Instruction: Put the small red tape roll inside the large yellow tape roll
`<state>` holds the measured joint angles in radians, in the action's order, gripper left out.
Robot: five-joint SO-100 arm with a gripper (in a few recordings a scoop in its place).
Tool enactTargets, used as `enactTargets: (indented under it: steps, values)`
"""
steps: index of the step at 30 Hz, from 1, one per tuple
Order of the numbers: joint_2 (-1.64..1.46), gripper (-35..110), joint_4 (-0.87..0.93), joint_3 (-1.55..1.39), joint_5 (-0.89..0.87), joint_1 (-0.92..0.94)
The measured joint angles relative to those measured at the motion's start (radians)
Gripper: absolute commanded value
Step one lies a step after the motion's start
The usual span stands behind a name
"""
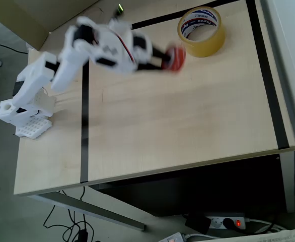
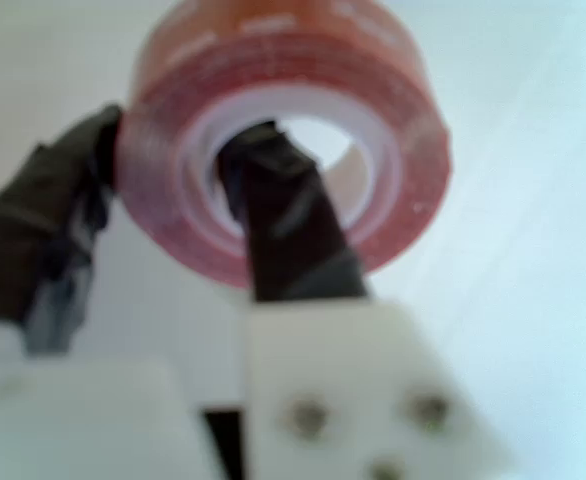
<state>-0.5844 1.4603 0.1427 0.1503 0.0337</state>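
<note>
The small red tape roll (image 1: 176, 58) hangs above the table, blurred by motion, just left of and below the large yellow tape roll (image 1: 202, 31) in the overhead view. My gripper (image 1: 168, 56) is shut on the red roll. In the wrist view the red roll (image 2: 283, 140) is close up: one black finger (image 2: 283, 225) passes through its pale core and the other finger (image 2: 48, 235) presses on its outer wall at the left. The yellow roll lies flat near the table's far edge, its white printed core facing up.
Black tape lines (image 1: 84, 121) mark a rectangle on the pale wooden table (image 1: 177, 121). The white arm's base (image 1: 26, 113) stands at the table's left edge. A power strip (image 1: 223, 222) and cables lie on the floor below.
</note>
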Motion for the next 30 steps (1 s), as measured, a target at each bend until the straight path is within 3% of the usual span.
enactTargets:
  steps: [10, 20, 30]
  values:
    - [0.034, 0, -0.327, 0.008, -0.002, -0.192]
    - [0.311, 1, -0.373, 0.008, -0.002, -0.276]
    - [0.353, 21, -0.327, 0.009, -0.002, -0.272]
